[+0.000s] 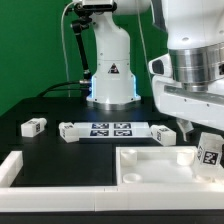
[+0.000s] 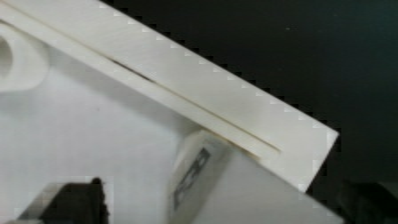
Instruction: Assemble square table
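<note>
White leg (image 2: pixel 196 178) stands on the tabletop (image 1: pixel 150 170) just beside its raised edge, between my spread fingers (image 2: pixel 71 200). I reckon I should move straight down, then close on the leg.

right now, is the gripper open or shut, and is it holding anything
gripper: open, jaws wide apart, holding nothing; a white leg stands between them, clear of both.

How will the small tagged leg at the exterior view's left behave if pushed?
The leg looks like rigid moulded plastic, probably light. Its blocky flat faces suggest it would slide, not roll. Its smooth surface may slip in a grip.
</note>
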Robot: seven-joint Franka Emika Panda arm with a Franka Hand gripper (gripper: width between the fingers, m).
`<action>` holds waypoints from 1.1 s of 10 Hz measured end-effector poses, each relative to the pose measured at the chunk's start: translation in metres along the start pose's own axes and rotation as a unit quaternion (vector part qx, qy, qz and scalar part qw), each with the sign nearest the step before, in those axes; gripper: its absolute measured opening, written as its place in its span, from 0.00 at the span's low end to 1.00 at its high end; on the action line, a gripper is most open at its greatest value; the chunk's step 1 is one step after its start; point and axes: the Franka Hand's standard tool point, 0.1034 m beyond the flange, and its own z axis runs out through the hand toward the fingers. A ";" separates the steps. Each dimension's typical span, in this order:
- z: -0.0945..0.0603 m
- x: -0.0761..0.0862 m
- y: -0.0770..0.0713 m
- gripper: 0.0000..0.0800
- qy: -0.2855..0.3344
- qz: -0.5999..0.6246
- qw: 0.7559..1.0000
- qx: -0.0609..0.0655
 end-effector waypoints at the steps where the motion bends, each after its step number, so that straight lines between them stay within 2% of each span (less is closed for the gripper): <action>1: 0.003 0.005 0.001 0.81 0.018 -0.065 0.998 0.007; 2: 0.006 0.009 0.005 0.81 0.032 -0.091 0.995 0.014; 3: 0.007 0.007 0.006 0.81 0.029 -0.070 0.997 0.013; 4: 0.007 0.007 0.006 0.70 0.029 -0.073 0.997 0.013; 5: 0.007 0.007 0.006 0.52 0.029 -0.064 0.997 0.014; 6: 0.008 0.006 0.004 0.52 0.026 -0.012 0.999 0.018; 7: 0.008 0.006 0.004 0.36 0.026 0.013 0.999 0.019; 10: 0.007 0.007 0.005 0.36 0.020 0.103 0.994 0.018; 11: 0.005 0.009 0.004 0.36 0.006 0.205 0.978 0.029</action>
